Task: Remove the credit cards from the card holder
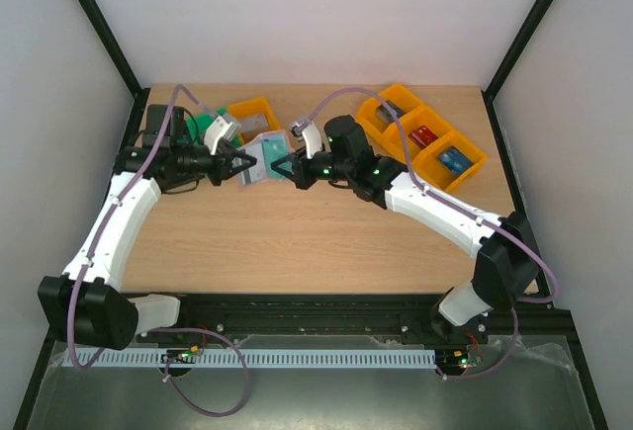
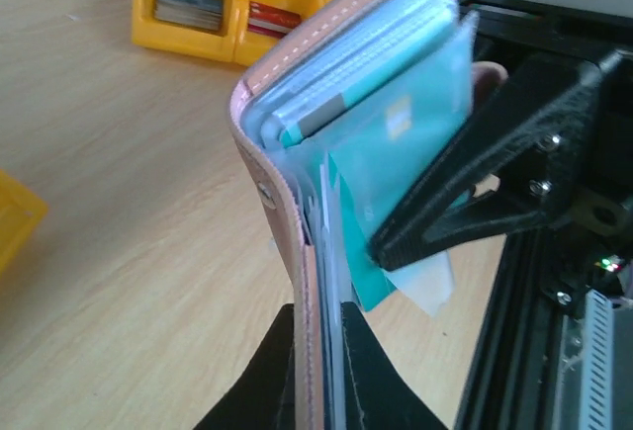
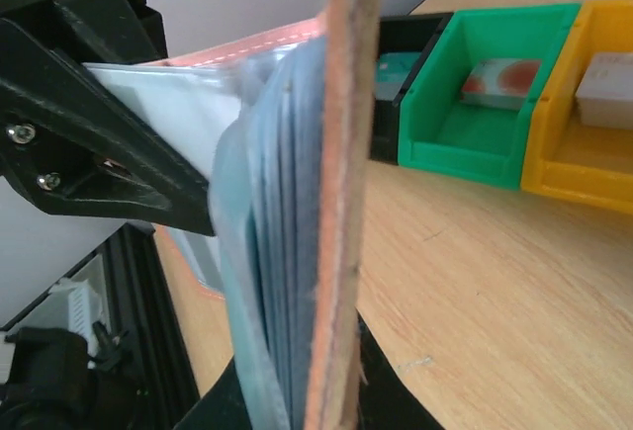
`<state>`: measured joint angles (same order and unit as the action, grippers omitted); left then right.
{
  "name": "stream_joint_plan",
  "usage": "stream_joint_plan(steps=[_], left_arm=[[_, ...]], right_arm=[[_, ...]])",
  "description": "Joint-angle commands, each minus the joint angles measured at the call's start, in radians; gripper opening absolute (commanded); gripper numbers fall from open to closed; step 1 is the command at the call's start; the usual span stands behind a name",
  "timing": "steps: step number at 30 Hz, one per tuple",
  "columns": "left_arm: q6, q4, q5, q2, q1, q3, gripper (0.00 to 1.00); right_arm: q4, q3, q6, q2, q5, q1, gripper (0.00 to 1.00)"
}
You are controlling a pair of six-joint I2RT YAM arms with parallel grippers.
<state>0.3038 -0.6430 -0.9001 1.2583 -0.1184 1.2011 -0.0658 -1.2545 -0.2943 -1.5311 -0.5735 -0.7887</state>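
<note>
A tan-brown bifold card holder (image 1: pixel 262 153) is clamped between the left tool (image 1: pixel 247 165) and the right tool (image 1: pixel 280 168). A thin teal card (image 2: pixel 415 173) is clearest in the left wrist view, where the holder's long edge is seen upright.

No readable text anywhere; markings on card (image 2: pixel 188 1) in yellow bin (image 2: pixel 148 27) too blurred.

Table (image 1: pixel 297 242): light wood-grain top, evenly lit, with soft shadows. Enclosure: plain white back wall (image 1: pixel 316 15) and white side walls (image 1: pixel 45 104), joined by slanted black frame posts (image 1: pixel 99 25). Near edge: black rail (image 1: pixel 316 303), then a grey metal sheet (image 1: pixel 326 398).
</note>
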Motion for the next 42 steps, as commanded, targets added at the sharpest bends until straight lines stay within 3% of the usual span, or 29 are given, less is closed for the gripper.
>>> stream_joint_plan(steps=[1,5,10,16,19,22,24,27,31,38,42], left_arm=[[0.082,-0.094,-0.112,-0.020,0.006,-0.022,0.02],[0.084,-0.135,-0.128,-0.012,0.008,-0.047,0.02],[0.066,-0.138,-0.153,-0.002,0.008,-0.048,0.02],[0.040,-0.141,-0.220,0.003,0.021,-0.047,0.02],[0.025,-0.132,-0.249,0.009,0.040,-0.054,0.02],[-0.012,-0.090,-0.233,0.019,0.074,-0.065,0.03],[-0.104,-0.014,-0.168,0.022,0.111,-0.090,0.24],[-0.240,0.081,0.010,0.045,0.168,-0.134,0.50],[-0.223,0.065,0.185,0.116,0.189,-0.110,0.62],[-0.208,0.114,0.266,0.036,0.164,-0.101,0.62],[-0.148,0.125,0.174,-0.049,-0.010,-0.125,0.57]], right_arm=[[0.087,0.041,-0.011,0.041,-0.198,0.027,0.14],[0.145,0.111,-0.050,0.063,-0.214,0.085,0.32],[0.192,0.148,-0.062,0.050,-0.292,0.108,0.37],[0.204,0.168,-0.065,0.026,-0.344,0.108,0.22],[0.210,0.171,-0.069,0.020,-0.384,0.108,0.03],[0.204,0.167,-0.075,0.023,-0.402,0.117,0.02],[0.202,0.170,-0.103,0.027,-0.379,0.135,0.02],[0.143,0.157,-0.184,0.007,-0.246,0.173,0.02],[0.005,0.102,-0.255,-0.041,0.041,0.173,0.01],[-0.132,0.032,-0.238,-0.077,0.555,0.066,0.02],[-0.131,-0.004,-0.226,-0.109,0.525,0.040,0.02]])
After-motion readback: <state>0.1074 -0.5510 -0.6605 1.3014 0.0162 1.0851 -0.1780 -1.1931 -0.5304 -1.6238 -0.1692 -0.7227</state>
